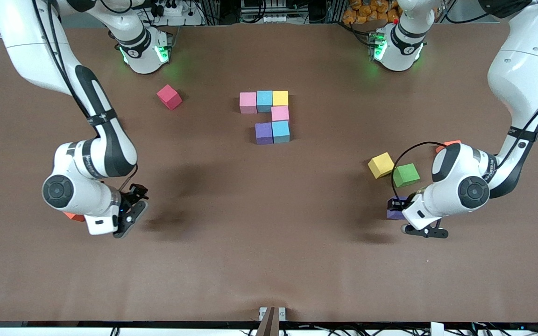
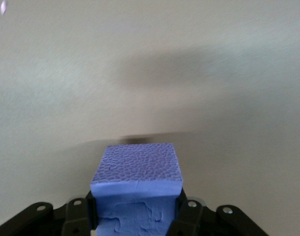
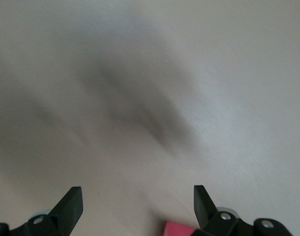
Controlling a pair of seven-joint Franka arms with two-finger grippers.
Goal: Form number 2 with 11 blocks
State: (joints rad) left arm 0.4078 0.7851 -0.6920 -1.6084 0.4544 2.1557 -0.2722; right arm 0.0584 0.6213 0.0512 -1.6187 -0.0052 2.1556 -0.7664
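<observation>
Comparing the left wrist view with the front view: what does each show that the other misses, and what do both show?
Only the left wrist view shows the fingers pressed on two sides of the purple block, held shut on it above bare table. Only the front view shows the six-cube partial number 2, the loose red, yellow and green blocks, and the open right gripper over the table. Both show the left gripper with its purple block.

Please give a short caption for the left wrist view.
Left hand shut on a purple block above the brown table.
</observation>
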